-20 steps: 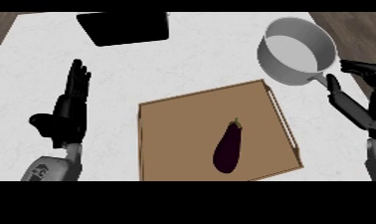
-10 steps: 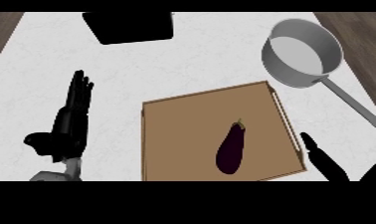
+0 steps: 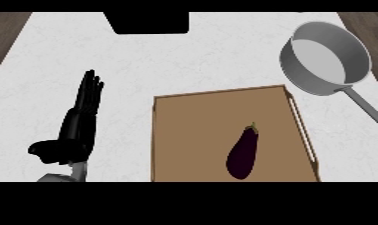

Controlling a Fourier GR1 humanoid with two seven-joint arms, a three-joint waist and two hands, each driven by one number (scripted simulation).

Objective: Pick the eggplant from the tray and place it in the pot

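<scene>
At the far left one robot hand [image 3: 80,119] — the left — rests over the white counter [image 3: 192,59], fingers straight and together, thumb out to the side, holding nothing. One dark box [image 3: 148,21] sits at the counter's far edge. Right of the hand lies one brown tray [image 3: 192,134], with one eggplant [image 3: 243,152] on its right half, stem pointing away. Farthest right stands one grey pot [image 3: 325,64] — its handle runs toward the right edge.
</scene>
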